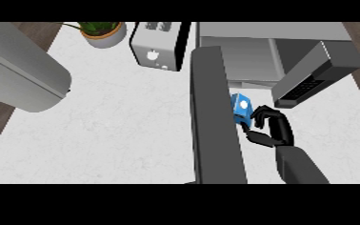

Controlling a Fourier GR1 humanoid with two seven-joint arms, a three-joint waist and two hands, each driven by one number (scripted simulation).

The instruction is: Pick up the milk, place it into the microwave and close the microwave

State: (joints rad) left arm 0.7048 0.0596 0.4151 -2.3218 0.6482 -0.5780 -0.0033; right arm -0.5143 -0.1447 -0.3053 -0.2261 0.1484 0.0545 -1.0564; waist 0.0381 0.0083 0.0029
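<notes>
The milk [242, 107] is a small blue carton with a white cap, tilted and lifted just in front of the microwave [239, 57]. My right hand [273, 127] comes in from the lower right with its fingers curled round the carton's right side. The microwave's dark door [215, 119] stands open and reaches towards me, right beside the carton's left edge. The grey cavity lies just behind the milk. A thick grey cylinder stands at the left edge.
A grey slanted panel with a dark keypad strip [309, 78] sticks out at the microwave's right. A white toaster [158, 45] stands left of the microwave, and a potted plant [104, 32] sits at the back left. The white counter [119, 128] spreads left of the door.
</notes>
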